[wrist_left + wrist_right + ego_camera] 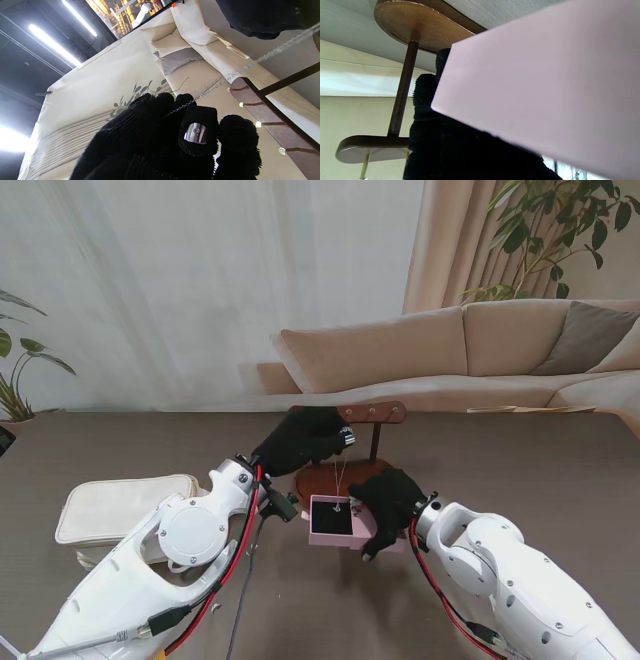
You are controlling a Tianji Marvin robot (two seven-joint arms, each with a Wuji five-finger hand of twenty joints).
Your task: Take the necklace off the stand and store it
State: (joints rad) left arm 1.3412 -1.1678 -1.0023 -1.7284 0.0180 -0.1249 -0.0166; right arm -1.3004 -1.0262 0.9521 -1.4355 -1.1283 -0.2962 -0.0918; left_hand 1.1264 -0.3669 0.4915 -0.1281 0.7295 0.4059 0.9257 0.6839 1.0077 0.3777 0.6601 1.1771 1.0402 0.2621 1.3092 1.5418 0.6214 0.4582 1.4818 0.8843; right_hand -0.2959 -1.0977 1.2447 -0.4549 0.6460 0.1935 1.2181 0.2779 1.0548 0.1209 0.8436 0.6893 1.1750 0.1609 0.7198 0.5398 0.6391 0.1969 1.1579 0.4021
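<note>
Stand view: high behind the shoulders, looking down toward 12 o'clock across the table (120,440), both arms entering from the near corners. Left wrist view: close along gloved fingers (197,132), tilted up past the wooden stand (262,110). Right wrist view: pressed against the pink box (545,87). All three share the wooden stand (372,415) (402,87).

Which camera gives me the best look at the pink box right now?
The stand view: it shows the whole pink box open, dark lining up, steadied by the right hand. The right wrist view shows only a blurred pink wall. The left wrist view misses it.
</note>
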